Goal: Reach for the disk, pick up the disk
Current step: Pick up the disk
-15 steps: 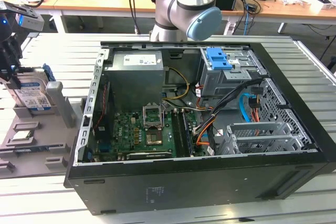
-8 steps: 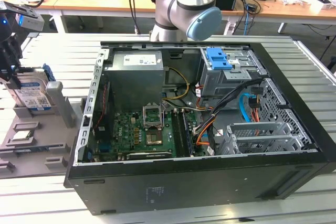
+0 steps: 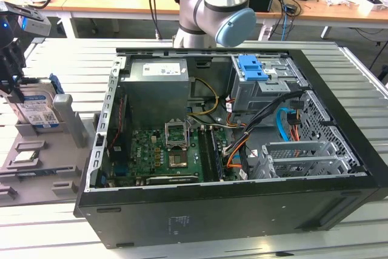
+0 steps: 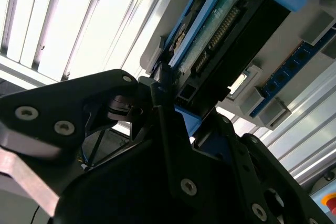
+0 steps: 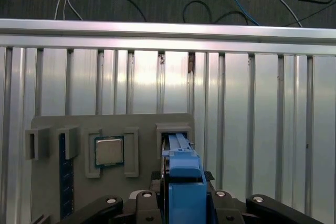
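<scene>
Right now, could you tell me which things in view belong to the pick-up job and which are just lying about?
Job: disk, standing in a slot of the grey holder; gripper, at the disk.
Lying about: computer case; processor chip; blue bracket in the case.

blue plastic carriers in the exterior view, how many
2. One edges the silver-grey rectangular hard drive in the grey tray at the exterior view's left; one bare blue plastic bracket sits inside the black computer case. More may be hidden.
</scene>
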Controlling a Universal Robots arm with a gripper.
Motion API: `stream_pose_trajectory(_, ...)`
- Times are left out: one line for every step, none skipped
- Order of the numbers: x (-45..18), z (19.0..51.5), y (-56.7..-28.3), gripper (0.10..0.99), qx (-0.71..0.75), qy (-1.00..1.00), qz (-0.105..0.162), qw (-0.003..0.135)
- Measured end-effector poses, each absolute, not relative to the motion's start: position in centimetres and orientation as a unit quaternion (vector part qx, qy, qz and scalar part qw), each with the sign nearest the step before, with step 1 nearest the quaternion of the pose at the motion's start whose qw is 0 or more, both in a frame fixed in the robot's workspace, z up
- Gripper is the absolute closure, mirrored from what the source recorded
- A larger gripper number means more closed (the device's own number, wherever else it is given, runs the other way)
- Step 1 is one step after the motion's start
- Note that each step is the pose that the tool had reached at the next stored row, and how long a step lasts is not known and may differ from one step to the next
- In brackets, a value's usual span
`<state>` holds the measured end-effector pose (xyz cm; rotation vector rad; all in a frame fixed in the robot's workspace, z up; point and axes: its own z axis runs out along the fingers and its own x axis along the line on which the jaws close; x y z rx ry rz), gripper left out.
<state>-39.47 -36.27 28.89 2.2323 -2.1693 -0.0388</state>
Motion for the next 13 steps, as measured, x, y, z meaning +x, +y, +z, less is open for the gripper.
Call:
stream_pose_trajectory(-39.5,28.9,-36.3,0.722,0.717,-0.697,-0.012,0.014)
stream_pose_trajectory(-39.5,29.1,-36.3,0.722,0.717,-0.697,-0.013,0.014)
stream_pose_trajectory(-39.5,29.2,-36.3,0.722,0.717,-0.697,-0.012,0.014)
stream_pose_trajectory(-39.5,29.3,-36.3,0.722,0.717,-0.697,-0.013,0.014)
stream_pose_trajectory(-39.5,29.4,-36.3,0.722,0.717,-0.697,-0.013,0.014)
stream_pose_trajectory(-39.5,29.5,-36.3,0.722,0.717,-0.697,-0.013,0.015)
stream_pose_trajectory(-39.5,29.6,-36.3,0.722,0.717,-0.697,-0.012,0.014)
stream_pose_trajectory(-39.5,29.7,-36.3,0.722,0.717,-0.697,-0.012,0.014)
stream_pose_trajectory(-39.5,29.8,-36.3,0.722,0.717,-0.697,-0.013,0.015)
stream_pose_trajectory(-39.5,29.9,-36.3,0.722,0.717,-0.697,-0.013,0.014)
stream_pose_trajectory(-39.5,30.0,-36.3,0.722,0.717,-0.697,-0.012,0.014)
stream_pose_trajectory(-39.5,30.0,-36.3,0.722,0.717,-0.697,-0.012,0.014)
stream_pose_trajectory(-39.5,30.1,-36.3,0.722,0.717,-0.697,-0.013,0.014)
